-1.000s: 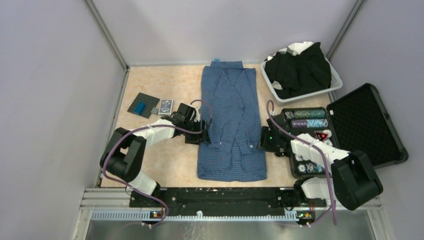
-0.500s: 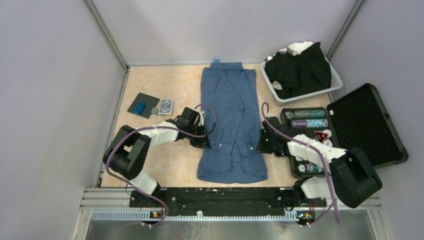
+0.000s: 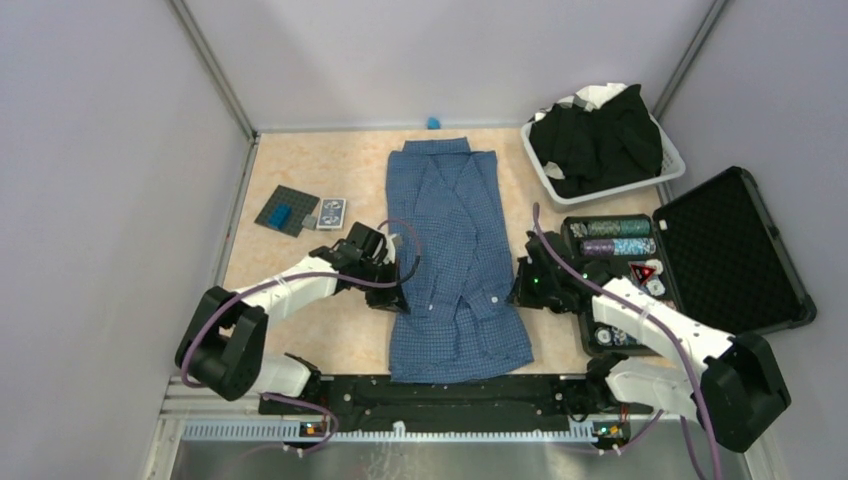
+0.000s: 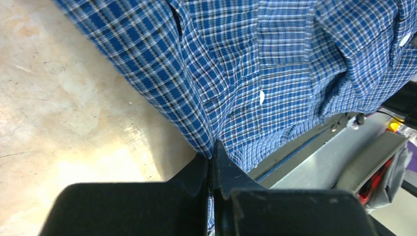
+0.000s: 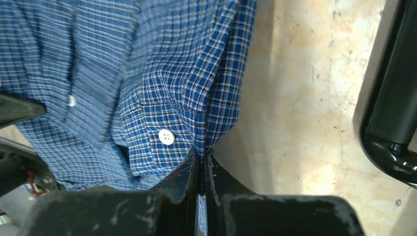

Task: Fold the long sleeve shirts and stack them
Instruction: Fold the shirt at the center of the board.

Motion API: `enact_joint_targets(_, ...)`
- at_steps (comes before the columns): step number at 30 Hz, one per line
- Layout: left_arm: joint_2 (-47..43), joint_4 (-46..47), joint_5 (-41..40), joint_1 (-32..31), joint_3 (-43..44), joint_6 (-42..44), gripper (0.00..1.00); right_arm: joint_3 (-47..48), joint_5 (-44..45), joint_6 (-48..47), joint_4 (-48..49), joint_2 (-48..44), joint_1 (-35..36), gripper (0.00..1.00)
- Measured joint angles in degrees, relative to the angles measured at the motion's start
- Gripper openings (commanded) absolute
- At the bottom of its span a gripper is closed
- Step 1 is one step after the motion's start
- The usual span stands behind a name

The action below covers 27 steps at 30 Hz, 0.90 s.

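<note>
Shirts sit in two spots. The blue checked shirt (image 3: 455, 250) lies long and flat in the middle of the table (image 3: 300, 170), with its collar at the far end. The left gripper (image 4: 212, 156) pinches its left edge tight. The right gripper (image 5: 200, 162) pinches its right edge tight, just beside a white button (image 5: 166, 136). The black shirts (image 3: 600, 140) are piled in the white basket (image 3: 541, 165), far right.

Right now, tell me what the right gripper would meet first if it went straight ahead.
The blue shirt: the right gripper is shut on its edge, so it would push into more cloth. Beyond that, probably the left gripper, though depth is unclear.
</note>
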Motion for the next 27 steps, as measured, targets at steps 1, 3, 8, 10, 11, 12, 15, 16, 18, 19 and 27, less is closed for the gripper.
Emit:
enact_joint_targets(1, -0.13, -0.57, 0.48, 0.15, 0.55, -0.04, 0.0, 1.42, 0.02, -0.04, -0.35, 0.39, 0.0, 0.0)
enact_joint_targets(3, -0.13, -1.2, 1.46, 0.46, 1.81, -0.11, 0.0, 3.69, -0.02, -0.33, -0.44, 1.49, 0.0, 0.0)
enact_joint_targets(8, 0.0, -1.36, 3.23, 1.16, 3.08, -0.31, 0.0, 6.19, 0.24, -0.96, 0.17, 4.59, 0.0, 0.0)
enact_joint_targets(10, 0.59, -1.33, 3.98, 1.66, 3.37, -0.48, 0.0, 6.84, 0.44, -1.14, 0.24, 6.05, -0.02, 0.0)
enact_joint_targets(11, 1.05, -1.33, 4.2, 1.95, 3.63, -0.55, 0.0, 7.3, 0.5, -1.27, 0.33, 6.93, -0.09, 0.0)
enact_joint_targets(12, 1.57, -1.33, 4.42, 2.29, 4.04, -0.63, 0.0, 7.87, 0.55, -1.42, 0.52, 7.85, -0.24, 0.0)
enact_joint_targets(15, 3.56, -1.09, 5.49, 3.8, 5.79, -0.81, 0.0, 8.94, 0.52, -1.62, 1.31, 9.88, -0.94, 0.0)
enact_joint_targets(16, 4.17, -0.87, 5.81, 4.33, 6.36, -0.92, 0.0, 9.18, 0.5, -1.75, 1.57, 10.36, -1.55, 0.0)
enact_joint_targets(18, 5.6, 0.0, 6.8, 5.57, 7.48, -1.29, 0.0, 9.22, 0.37, -1.97, 2.43, 10.97, -2.86, 0.0)
enact_joint_targets(19, 6.34, 0.44, 7.26, 6.12, 7.93, -1.53, 0.0, 9.27, 0.28, -2.01, 2.71, 11.41, -3.65, 0.0)
enact_joint_targets(27, 10.14, 3.69, 11.26, 9.18, 10.4, -4.61, 0.0, 13.38, -0.92, -2.54, 4.5, 15.93, -7.89, 0.0)
